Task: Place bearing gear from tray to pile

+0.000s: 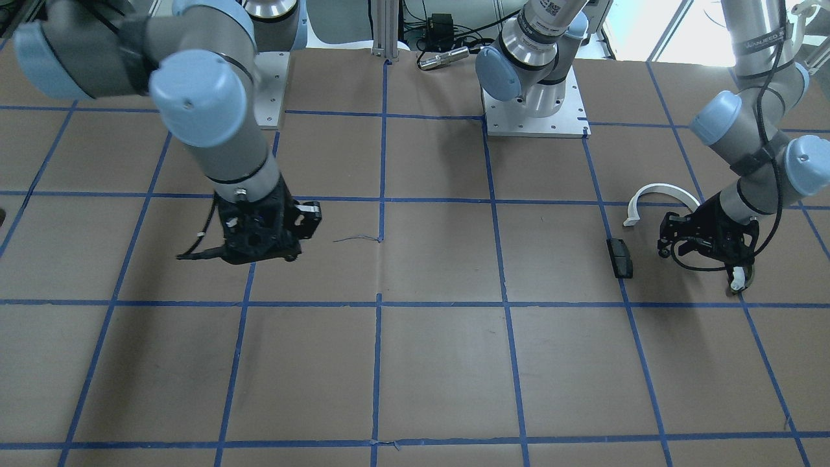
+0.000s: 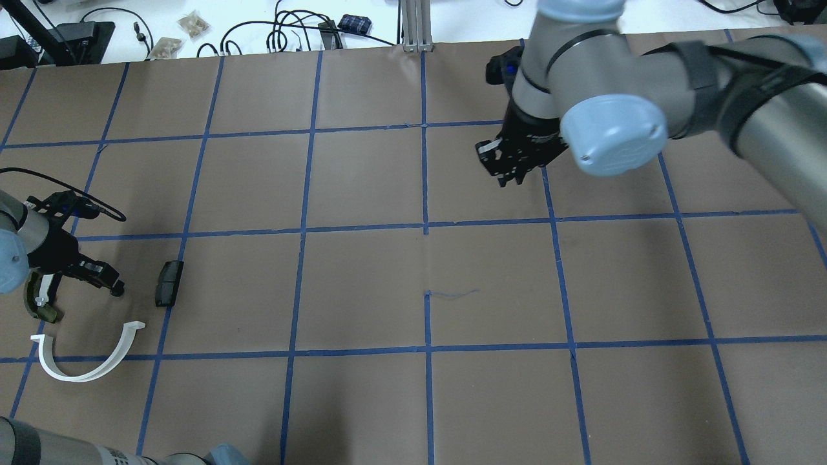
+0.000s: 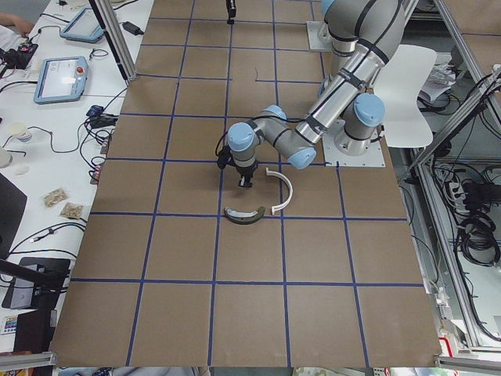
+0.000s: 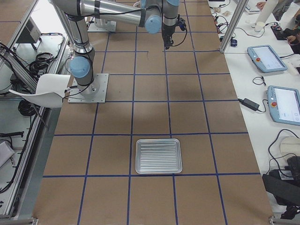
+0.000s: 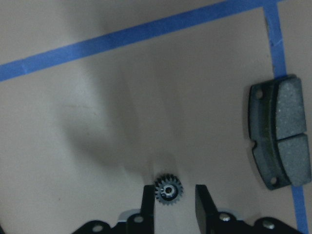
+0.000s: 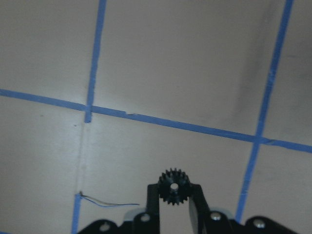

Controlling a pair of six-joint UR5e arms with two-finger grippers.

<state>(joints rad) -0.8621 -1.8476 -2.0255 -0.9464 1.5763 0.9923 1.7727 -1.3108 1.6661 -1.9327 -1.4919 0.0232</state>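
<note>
Right gripper (image 6: 174, 188) clamps a bearing gear (image 6: 174, 185) clear of the desk, evidently for carrying. Left gripper (image 5: 174, 189), jaws narrowly parted, straddles a second gear (image 5: 168, 190) beside the dark block (image 5: 280, 131), apparently its deposit spot.

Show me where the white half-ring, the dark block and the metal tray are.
white half-ring (image 2: 74, 376), overhead exterior view, bottom of its curve.
dark block (image 2: 169, 283), overhead exterior view, its centre.
metal tray (image 4: 158, 156), exterior right view, its ribbed floor.
</note>
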